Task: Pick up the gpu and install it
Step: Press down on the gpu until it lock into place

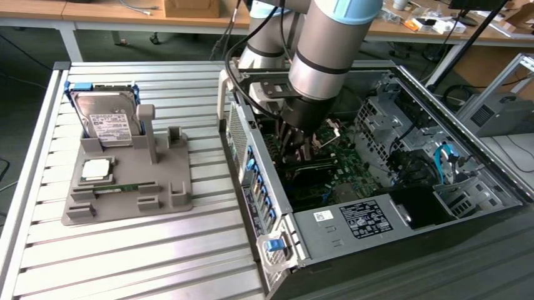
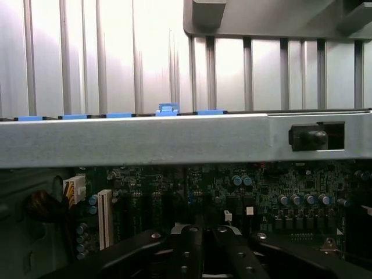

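Reaching down into the open computer case (image 1: 250, 150), the closed gripper (image 1: 294, 145) pressed close above the motherboard (image 2: 273, 192), apparently on the gpu (image 1: 311, 170) at its slot, so seating appeared nearly complete.

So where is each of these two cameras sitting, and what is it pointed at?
Exterior view: off the arm, raised, looking down at the slatted table, the grey parts holder with the hard drive, and the open computer case; the robot arm reaches down into the case.
Wrist view: on the wrist above the case, looking down at the motherboard and the case's metal rail; the shut gripper shows at the edge.
Shared: motherboard, blue latches, slatted table.
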Motion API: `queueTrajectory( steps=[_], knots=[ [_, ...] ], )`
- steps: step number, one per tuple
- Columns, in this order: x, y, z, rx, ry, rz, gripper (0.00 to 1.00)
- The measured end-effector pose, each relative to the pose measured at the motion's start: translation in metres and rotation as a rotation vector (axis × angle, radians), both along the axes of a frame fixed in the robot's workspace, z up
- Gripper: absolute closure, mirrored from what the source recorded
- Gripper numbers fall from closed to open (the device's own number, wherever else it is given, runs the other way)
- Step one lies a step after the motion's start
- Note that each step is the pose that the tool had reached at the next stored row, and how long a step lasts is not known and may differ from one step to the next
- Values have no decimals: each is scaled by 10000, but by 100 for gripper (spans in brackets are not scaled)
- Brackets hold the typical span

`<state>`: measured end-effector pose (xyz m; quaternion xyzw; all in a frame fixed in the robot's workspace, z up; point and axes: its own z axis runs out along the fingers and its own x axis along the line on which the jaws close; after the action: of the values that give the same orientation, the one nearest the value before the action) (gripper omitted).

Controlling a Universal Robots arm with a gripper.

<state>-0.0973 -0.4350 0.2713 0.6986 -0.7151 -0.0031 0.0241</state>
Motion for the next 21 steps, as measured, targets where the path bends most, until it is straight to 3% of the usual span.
queueTrajectory(
  steps=[9, 12, 17, 21],
  knots=[
    [-5, -30, -1, -1, 0, 4, 89],
    [-5, -3, 0, -1, 1, 10, 89],
    [-4, 5, 175, -6, 1, 10, 89],
    [-4, 18, 195, -5, 1, 8, 89]
  ],
)
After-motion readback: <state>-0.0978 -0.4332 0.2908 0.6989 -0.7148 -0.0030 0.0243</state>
